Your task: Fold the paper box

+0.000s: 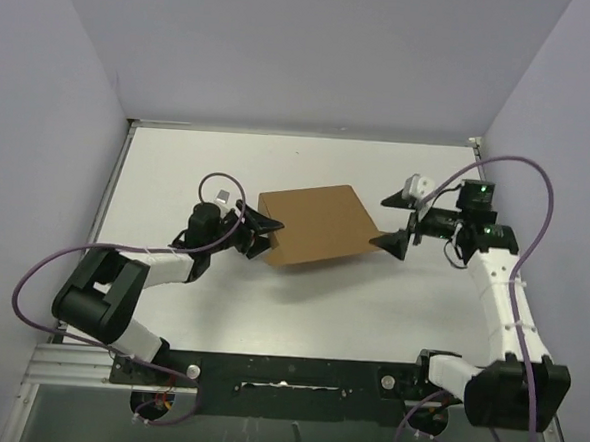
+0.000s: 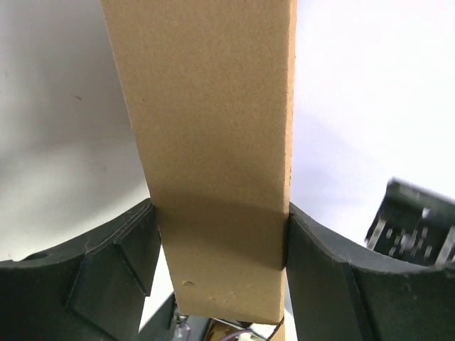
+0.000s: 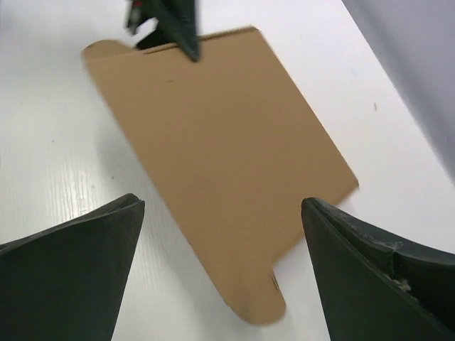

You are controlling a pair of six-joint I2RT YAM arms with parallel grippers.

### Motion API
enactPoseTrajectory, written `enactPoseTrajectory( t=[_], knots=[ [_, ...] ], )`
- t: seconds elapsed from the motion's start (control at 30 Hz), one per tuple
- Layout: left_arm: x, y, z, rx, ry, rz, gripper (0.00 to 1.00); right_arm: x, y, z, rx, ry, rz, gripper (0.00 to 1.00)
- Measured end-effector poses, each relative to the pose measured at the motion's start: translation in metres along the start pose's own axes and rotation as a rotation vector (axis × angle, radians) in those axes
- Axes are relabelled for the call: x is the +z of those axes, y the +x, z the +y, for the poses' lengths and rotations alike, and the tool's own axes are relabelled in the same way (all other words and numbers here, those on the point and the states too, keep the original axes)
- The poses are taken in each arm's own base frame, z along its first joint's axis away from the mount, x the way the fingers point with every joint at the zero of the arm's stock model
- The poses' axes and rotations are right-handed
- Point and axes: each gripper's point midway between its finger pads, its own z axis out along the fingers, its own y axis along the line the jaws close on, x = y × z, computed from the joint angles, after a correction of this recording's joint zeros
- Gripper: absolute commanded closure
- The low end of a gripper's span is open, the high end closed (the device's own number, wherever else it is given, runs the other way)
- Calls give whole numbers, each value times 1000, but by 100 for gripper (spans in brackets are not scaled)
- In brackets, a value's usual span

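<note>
Left to right. My left gripper [image 1: 257,235] is closed on the left edge of the plain brown cardboard paper box [image 1: 320,226]. In the left wrist view a strip of the cardboard runs upward between my two black fingers [image 2: 106,277], and both fingers press against its sides. The paper box is partly folded up, with a side panel at an angle to its large face. It is held up above the middle of the white bench [image 1: 178,174], between my two arms, with its left edge in that grip. A small rounded tab projects from its near right corner.

My right gripper [image 1: 392,237] stands just beside the right-hand corner of the paper box, with its jaws spread wide and nothing between them. In the right wrist view the box lies beyond and between the two dark fingers [image 3: 78,270]. I cannot tell whether a fingertip touches the cardboard.
</note>
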Motion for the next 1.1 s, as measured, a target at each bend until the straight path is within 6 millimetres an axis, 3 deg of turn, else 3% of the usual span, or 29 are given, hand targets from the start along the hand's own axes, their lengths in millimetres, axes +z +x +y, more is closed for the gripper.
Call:
enactPoseTrajectory(
  t=[0.07,0.13,0.23,0.43,0.83,1.1],
  knots=[
    [-6,-1,-8,-29,-44,-12,56,17,-6,39,-191,-81,-18,2],
    [-12,-3,-17,-54,-91,-29,56,28,-3,64,-302,-147,-18,2],
    [-20,-6,-28,-78,-151,-52,56,48,1,66,-431,-182,14,2],
    [-29,-6,-38,-117,-247,-58,56,84,37,79,-535,-244,123,2],
    [-32,-5,-44,-153,-287,-52,57,128,72,60,-733,-95,271,1],
    [-32,-5,-44,-164,-289,-55,57,147,77,49,-836,7,315,18]
  ],
)
